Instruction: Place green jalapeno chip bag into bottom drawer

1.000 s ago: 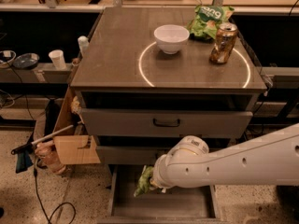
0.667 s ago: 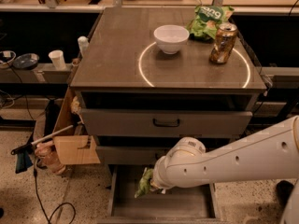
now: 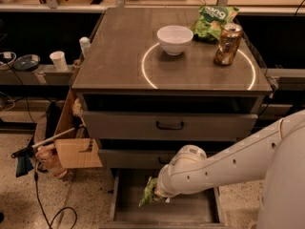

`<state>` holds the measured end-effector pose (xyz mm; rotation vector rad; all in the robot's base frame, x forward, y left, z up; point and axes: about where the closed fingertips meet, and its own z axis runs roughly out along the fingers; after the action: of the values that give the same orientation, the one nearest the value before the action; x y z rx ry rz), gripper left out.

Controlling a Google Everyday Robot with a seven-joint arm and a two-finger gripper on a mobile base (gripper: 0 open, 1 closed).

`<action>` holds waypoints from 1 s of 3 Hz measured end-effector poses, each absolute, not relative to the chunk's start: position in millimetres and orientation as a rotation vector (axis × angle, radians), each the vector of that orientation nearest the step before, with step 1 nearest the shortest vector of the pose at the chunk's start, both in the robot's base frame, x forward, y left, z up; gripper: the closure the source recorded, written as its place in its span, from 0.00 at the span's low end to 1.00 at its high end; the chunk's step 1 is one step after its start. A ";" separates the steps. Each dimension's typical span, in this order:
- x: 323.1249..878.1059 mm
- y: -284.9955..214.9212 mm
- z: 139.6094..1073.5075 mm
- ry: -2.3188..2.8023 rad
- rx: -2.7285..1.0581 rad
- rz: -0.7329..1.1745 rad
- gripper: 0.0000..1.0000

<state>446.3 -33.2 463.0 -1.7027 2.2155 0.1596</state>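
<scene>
The green jalapeno chip bag (image 3: 148, 193), crumpled and light yellow-green, hangs at the end of my white arm over the left part of the open bottom drawer (image 3: 190, 213). My gripper (image 3: 156, 194) is at the bag, low in front of the cabinet; the wrist hides most of it. The bag sits just above the drawer's grey tray floor. The two upper drawers with black handles are closed.
On the cabinet top stand a white bowl (image 3: 175, 39), a darker green chip bag (image 3: 213, 20) and a gold can (image 3: 228, 44). A cardboard box (image 3: 76, 151) and a stick-like tool (image 3: 43, 143) lie on the floor at the left. My arm crosses the drawer from the right.
The arm and bag have moved lower; the bag stays held over the open bottom drawer.
</scene>
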 end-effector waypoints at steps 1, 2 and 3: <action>448.8 -41.5 454.3 2.228 -1.709 0.149 1.00; 452.0 -57.4 442.1 2.252 -1.699 0.134 1.00; 452.8 -70.8 415.0 2.301 -1.672 0.149 1.00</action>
<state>452.8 -70.8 415.0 -1.6725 2.3009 0.1488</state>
